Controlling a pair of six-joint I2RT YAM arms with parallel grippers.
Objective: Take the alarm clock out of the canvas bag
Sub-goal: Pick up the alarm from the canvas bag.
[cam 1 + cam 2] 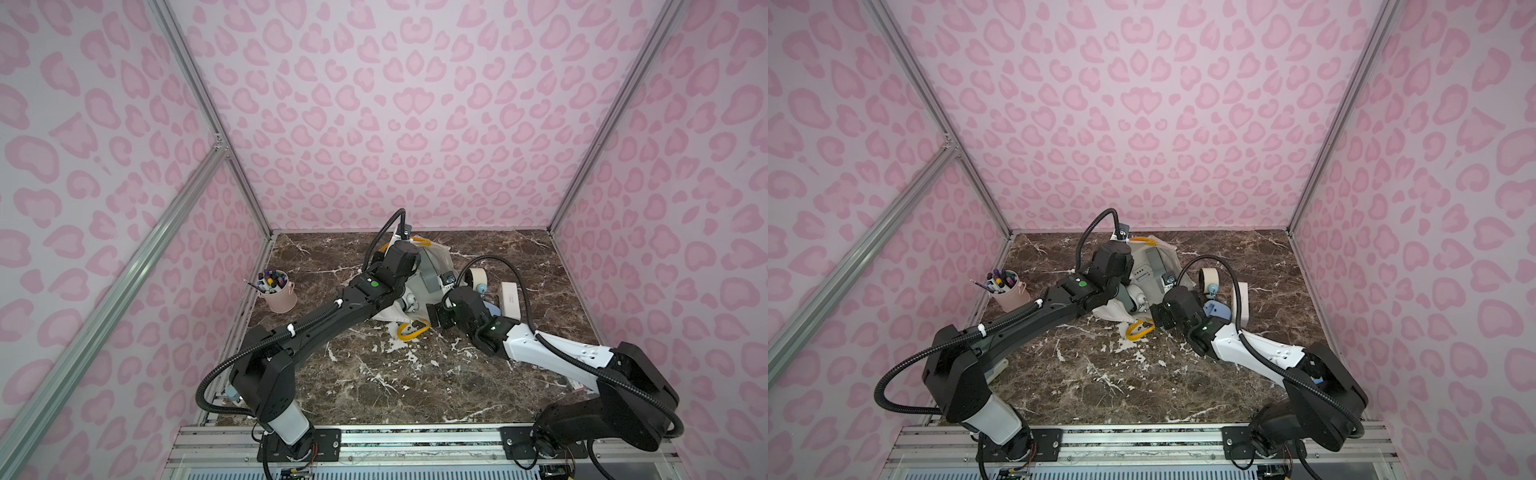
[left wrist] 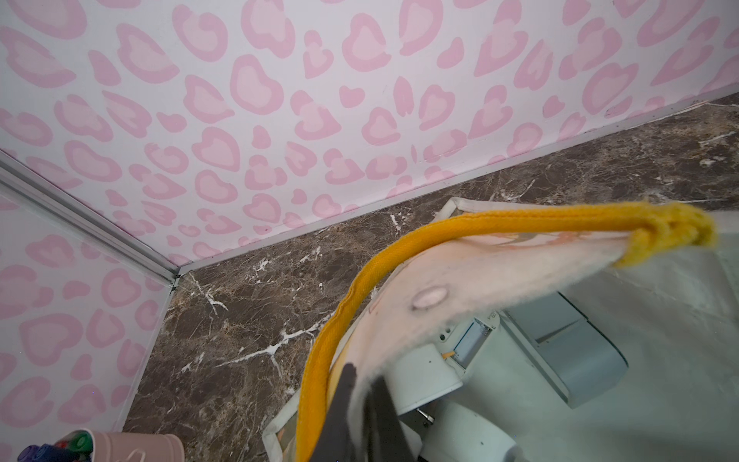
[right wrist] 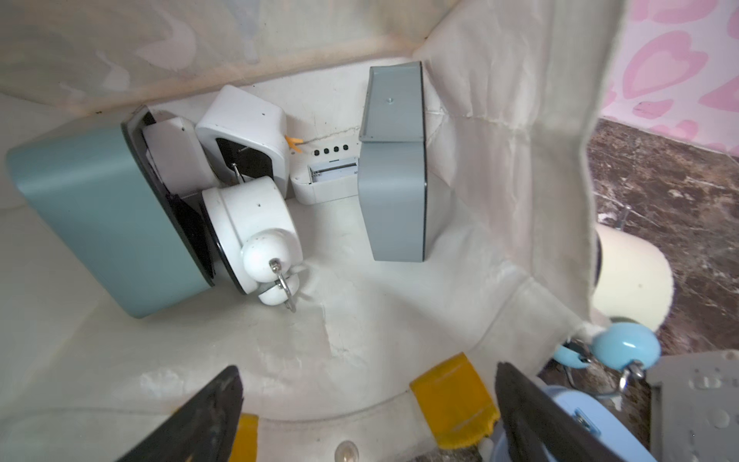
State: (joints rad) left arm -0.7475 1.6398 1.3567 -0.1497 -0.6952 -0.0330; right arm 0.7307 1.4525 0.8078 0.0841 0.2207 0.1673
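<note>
The canvas bag (image 3: 500,120) lies on its side on the marble table (image 1: 374,374), mouth toward the right arm, in both top views (image 1: 1167,249). My left gripper (image 2: 362,374) is shut on the bag's upper rim beside a yellow handle (image 2: 480,224) and holds the mouth up. Inside lie a white twin-bell alarm clock (image 3: 252,232), a teal clock (image 3: 100,216), a white square clock (image 3: 244,132), a grey clock (image 3: 394,168) and a flat white one (image 3: 324,176). My right gripper (image 3: 370,374) is open over the lower rim, holding nothing.
A pink pen bucket (image 1: 277,297) stands at the table's left edge. Outside the bag on the right are a cream clock (image 3: 628,280), a blue twin-bell clock (image 3: 624,346) and a white box (image 1: 510,299). Pink walls enclose three sides.
</note>
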